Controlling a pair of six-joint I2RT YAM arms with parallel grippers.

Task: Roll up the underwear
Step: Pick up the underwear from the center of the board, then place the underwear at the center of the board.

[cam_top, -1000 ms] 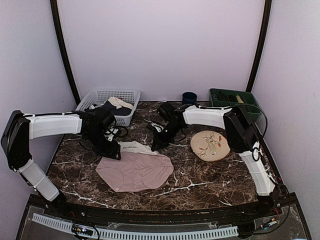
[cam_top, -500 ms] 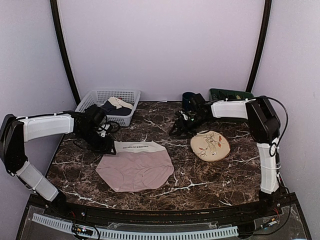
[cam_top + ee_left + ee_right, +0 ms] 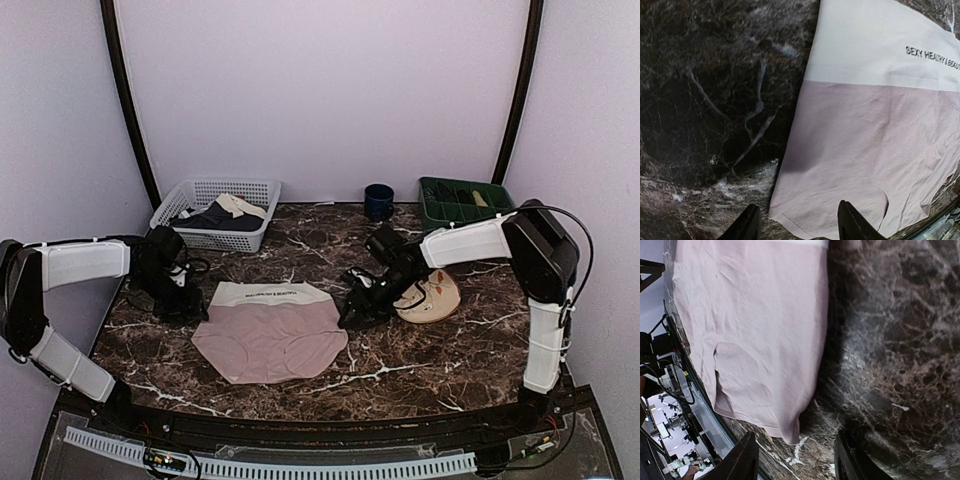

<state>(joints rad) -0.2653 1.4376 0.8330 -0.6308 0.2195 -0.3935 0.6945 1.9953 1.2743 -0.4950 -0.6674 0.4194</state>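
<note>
Jaws on either side gape empty beside flat, wrinkled pink underwear (image 3: 270,340) on veined marble (image 3: 430,350).

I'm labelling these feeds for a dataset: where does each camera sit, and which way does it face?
Top external: above and behind the arm bases, looking down over the marble table; both arms, left gripper and right gripper show.
Left wrist: on the left arm, looking down past its open fingertips at the waistband and side edge of the underwear.
Right wrist: on the right arm, looking down past its open fingertips at the underwear's other side edge.
Shared: all three show the underwear flat on the table.
</note>
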